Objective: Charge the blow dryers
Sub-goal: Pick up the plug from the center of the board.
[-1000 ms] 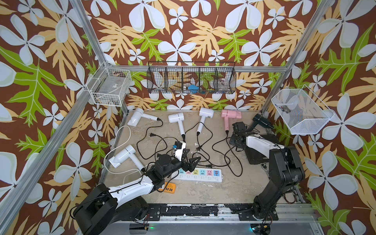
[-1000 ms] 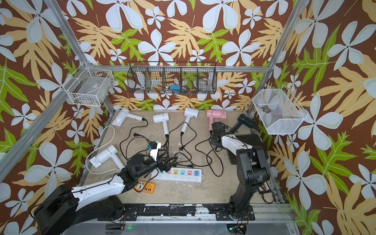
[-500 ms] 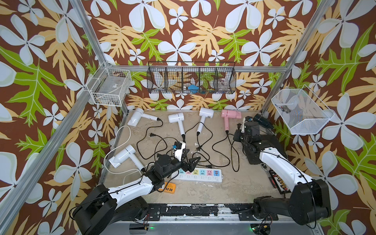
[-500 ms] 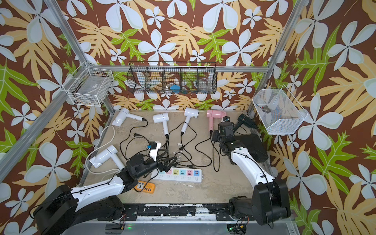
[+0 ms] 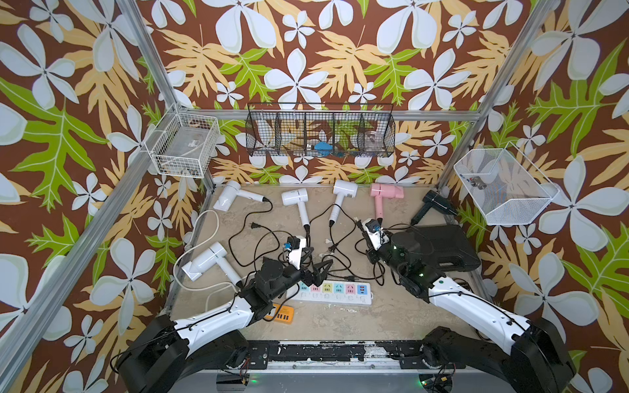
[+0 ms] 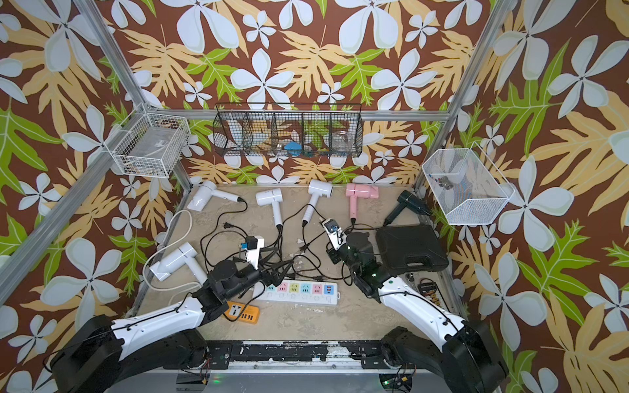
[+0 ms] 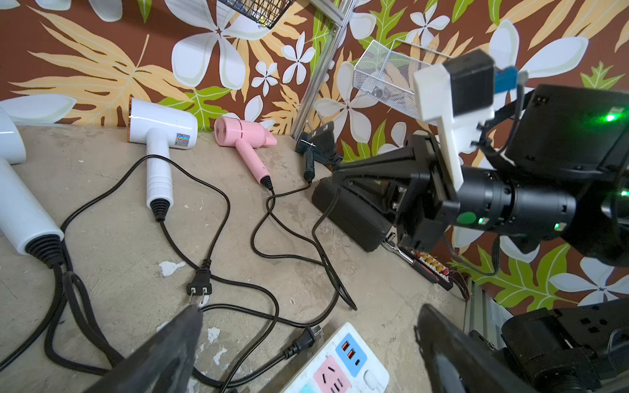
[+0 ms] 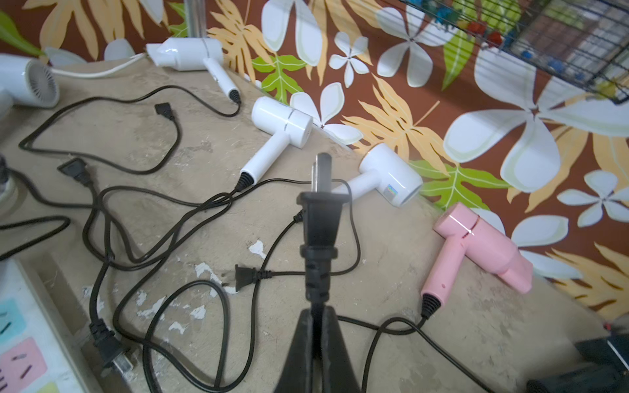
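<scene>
Nearest, an orange power strip (image 5: 280, 312) lies just in front of the white power strip (image 5: 340, 294), at its left end. Just behind that same end the left gripper (image 7: 308, 311) hovers well above the table (image 5: 340, 326), jaws spread wide with nothing between them. Behind the strip's right end the right gripper (image 8: 316, 311) is pinched tight on the tail of a black plug (image 8: 319, 217) wired to the pink blow dryer (image 5: 386, 192). One white blow dryer (image 5: 207, 260) lies left of the strip, and farthest behind it, along the back wall, lie three more white blow dryers (image 5: 231, 199) (image 5: 295, 197) (image 5: 343, 190), the pink one and a black blow dryer (image 5: 437, 202).
</scene>
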You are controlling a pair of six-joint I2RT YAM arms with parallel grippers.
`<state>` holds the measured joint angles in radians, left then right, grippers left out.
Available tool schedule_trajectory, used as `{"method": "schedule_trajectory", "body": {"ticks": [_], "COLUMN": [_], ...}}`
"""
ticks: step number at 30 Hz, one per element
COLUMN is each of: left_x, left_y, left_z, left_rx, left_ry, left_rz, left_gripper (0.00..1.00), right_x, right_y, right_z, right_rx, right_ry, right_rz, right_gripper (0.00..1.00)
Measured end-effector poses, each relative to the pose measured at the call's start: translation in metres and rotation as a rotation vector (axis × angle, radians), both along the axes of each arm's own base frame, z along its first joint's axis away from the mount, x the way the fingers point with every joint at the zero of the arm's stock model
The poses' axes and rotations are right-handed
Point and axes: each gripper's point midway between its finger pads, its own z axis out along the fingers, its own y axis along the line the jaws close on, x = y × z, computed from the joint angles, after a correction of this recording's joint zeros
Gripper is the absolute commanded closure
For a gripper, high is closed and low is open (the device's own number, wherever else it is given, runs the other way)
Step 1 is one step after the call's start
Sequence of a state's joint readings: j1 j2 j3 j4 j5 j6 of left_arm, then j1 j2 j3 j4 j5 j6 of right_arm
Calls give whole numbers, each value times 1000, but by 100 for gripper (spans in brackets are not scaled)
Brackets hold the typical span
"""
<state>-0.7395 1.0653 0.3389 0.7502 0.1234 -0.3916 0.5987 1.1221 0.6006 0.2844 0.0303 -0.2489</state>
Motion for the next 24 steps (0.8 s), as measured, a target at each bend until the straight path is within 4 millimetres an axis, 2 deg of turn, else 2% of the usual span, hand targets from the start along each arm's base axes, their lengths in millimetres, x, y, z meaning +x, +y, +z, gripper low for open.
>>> {"method": "schedule_trajectory", "body": {"ticks": [5,11,16,20,24], "left_x": [1,18,17,18,6], "left_y": [2,16,2,-13,-18], "left_z": [2,-3,15,31,28], "left_rx": [-26,-142,-239,-258,-279], "left_ry": [22,186,357,471,611], "left_rz": [12,60,-17,-71,-114], "left_gripper": [0,0,1,15,25], "right_x": [-21,-31,-42,-49,-53], "right_y": [25,33,42,50,52], "right_z": [-11,-20,-30,-34,-37], "right_rx": [-121,-223,-321,-380,-423], "right_ry": [-52,-96,-138,-179,-211], "right_rz": [113,140,171,186,190], "right_gripper": [100,100,100,100,100]}}
